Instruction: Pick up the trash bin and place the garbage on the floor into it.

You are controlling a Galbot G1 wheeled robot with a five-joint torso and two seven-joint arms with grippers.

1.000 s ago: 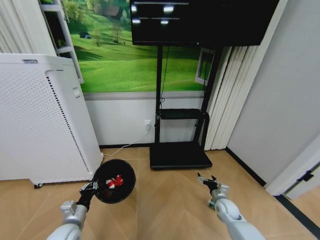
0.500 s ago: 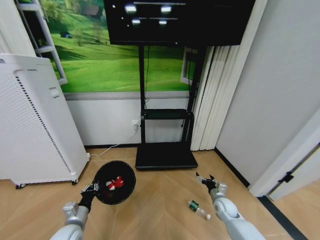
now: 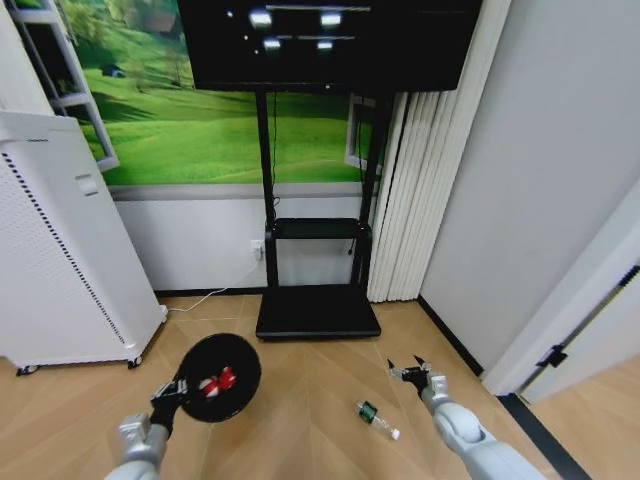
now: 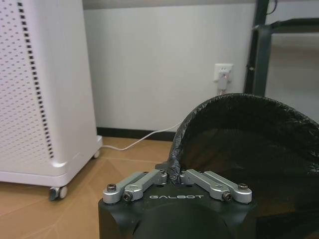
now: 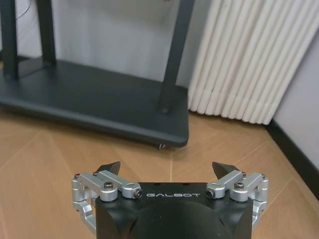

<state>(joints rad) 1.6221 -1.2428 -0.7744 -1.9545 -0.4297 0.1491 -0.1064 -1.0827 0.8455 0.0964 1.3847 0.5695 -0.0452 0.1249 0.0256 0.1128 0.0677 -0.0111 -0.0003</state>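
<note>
Left gripper [image 3: 172, 392] clamped on the trash bin [image 3: 218, 377] rim, we are carrying red-and-white wads [image 3: 216, 382] inside while the right gripper [image 3: 412, 372] is hanging open and the bottle [image 3: 377, 420] is lying on the floor [image 3: 300, 420], uncollected.

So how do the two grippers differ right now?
The left gripper is shut on the trash bin, pinching its rim and holding it off the floor; the right gripper is open and holds nothing. The left sits near the white appliance; the right hangs near the bottle on the floor. Both are held low, ahead of the robot.
</note>
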